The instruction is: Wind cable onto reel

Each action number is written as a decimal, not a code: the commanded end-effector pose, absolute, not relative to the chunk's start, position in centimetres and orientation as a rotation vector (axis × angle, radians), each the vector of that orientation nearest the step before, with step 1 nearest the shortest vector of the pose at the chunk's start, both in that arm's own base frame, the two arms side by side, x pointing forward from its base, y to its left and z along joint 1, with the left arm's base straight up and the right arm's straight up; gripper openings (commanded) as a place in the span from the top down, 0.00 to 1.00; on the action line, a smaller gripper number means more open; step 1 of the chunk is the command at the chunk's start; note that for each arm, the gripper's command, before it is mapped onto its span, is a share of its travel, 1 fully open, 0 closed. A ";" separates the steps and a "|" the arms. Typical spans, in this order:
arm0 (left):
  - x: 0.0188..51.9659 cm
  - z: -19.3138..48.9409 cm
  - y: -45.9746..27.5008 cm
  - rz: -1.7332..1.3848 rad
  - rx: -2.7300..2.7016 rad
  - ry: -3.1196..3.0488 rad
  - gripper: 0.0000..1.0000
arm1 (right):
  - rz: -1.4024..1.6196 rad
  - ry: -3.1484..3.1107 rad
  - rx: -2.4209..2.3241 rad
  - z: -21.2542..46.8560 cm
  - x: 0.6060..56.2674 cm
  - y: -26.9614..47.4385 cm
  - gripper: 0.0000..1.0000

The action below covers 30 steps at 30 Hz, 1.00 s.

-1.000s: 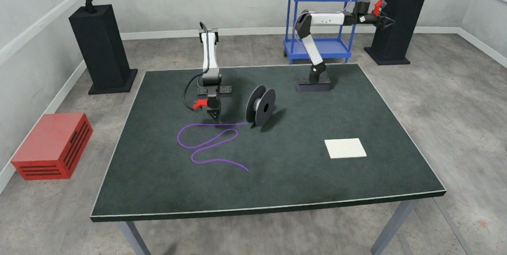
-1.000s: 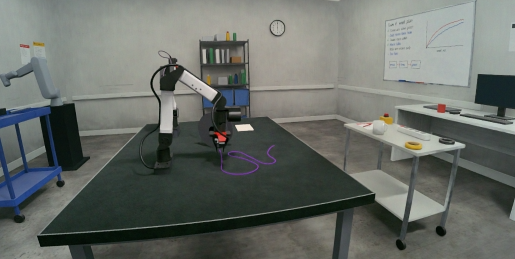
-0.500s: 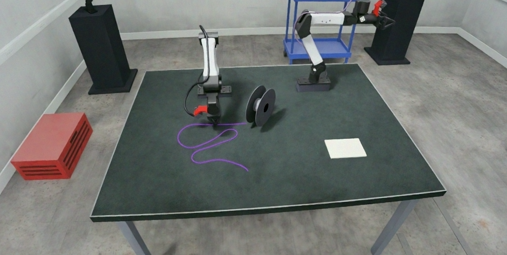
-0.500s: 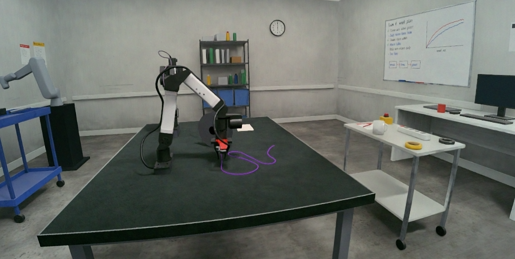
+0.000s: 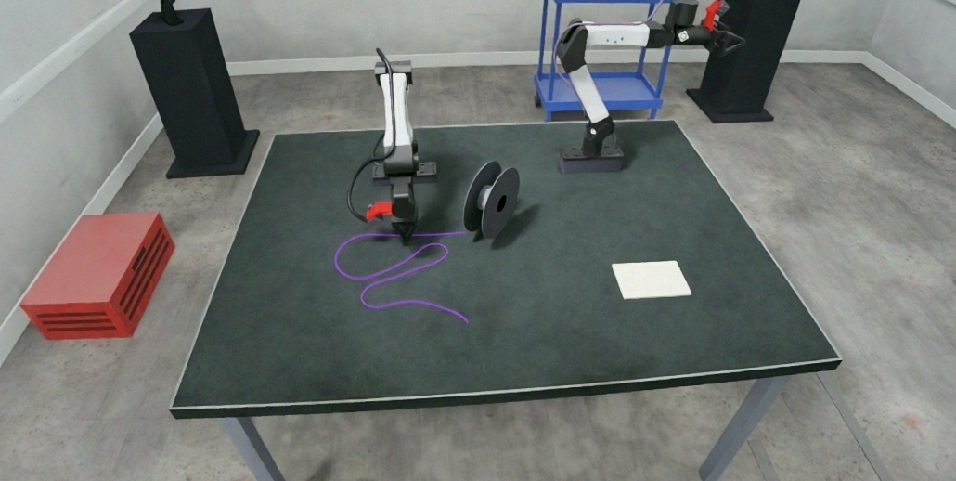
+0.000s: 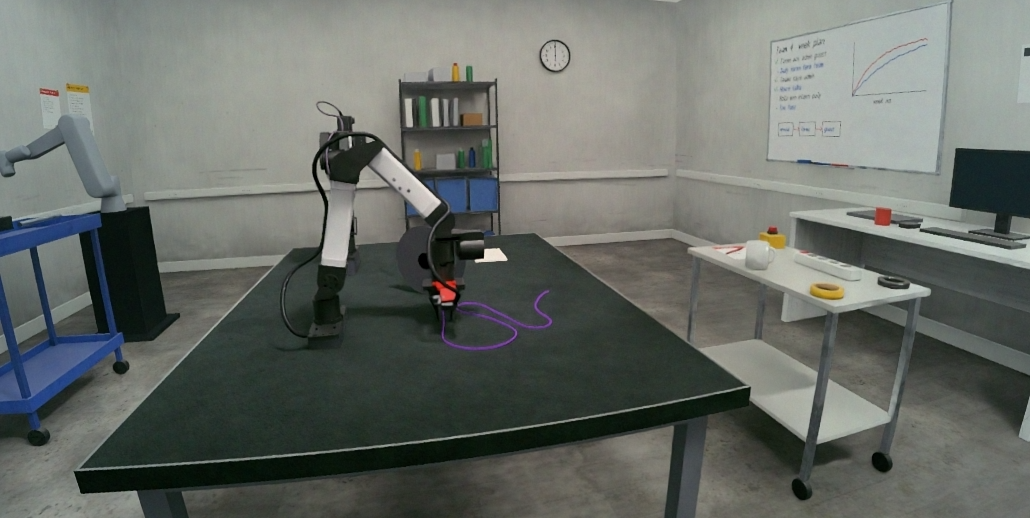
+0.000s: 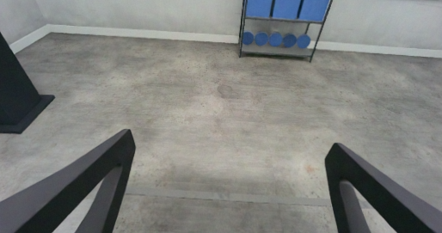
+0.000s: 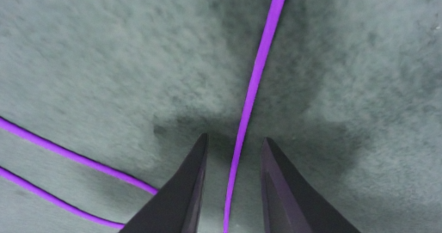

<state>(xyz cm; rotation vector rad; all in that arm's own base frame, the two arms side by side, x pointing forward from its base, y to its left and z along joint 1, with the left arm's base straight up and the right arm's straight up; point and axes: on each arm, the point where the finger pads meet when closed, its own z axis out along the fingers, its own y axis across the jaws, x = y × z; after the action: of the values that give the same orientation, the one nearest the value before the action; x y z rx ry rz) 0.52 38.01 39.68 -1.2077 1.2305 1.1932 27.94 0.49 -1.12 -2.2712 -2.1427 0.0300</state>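
Observation:
The purple cable (image 5: 441, 234) (image 6: 482, 348) (image 8: 256, 70) lies in loops on the table, one end close to the reel's foot. The grey reel (image 5: 491, 220) (image 6: 413, 258) stands on its rims, with a pale hub (image 5: 485, 198) between two discs; its lower rim hides whether the cable end touches it. My right gripper (image 5: 405, 237) (image 6: 446, 316) (image 8: 235, 143) points down close above the table, partly open, with the cable running between its fingers, not gripped. My left gripper (image 5: 734, 43) (image 7: 231, 144) is wide open and empty, raised high, away from reel and cable.
A flat white pad (image 5: 651, 279) (image 6: 492, 255) lies on the dark table (image 5: 535, 344) (image 6: 403, 399), well away from the reel. The left arm's base (image 5: 589, 160) stands at the back edge, beyond the reel. The cable's other loops lie beside the right gripper.

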 end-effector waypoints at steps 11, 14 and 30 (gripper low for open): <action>0.3 39.1 38.2 1.192 -1.225 1.224 0.00 | 0.008 -2.150 -2.276 0.0 27.2 0.7 0.70; 0.3 39.1 38.2 1.192 -1.225 1.224 0.00 | 0.008 -2.148 -2.277 0.0 27.1 0.8 0.70; 0.3 39.1 38.2 1.192 -1.225 1.224 0.00 | 0.030 -2.141 -2.266 -1.9 27.4 0.7 0.70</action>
<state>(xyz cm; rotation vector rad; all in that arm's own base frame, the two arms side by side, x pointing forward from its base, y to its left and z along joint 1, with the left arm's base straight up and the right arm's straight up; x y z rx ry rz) 0.52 38.01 39.68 -1.2077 1.2305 1.1932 27.65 0.48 -0.81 -2.2749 -2.1467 0.0210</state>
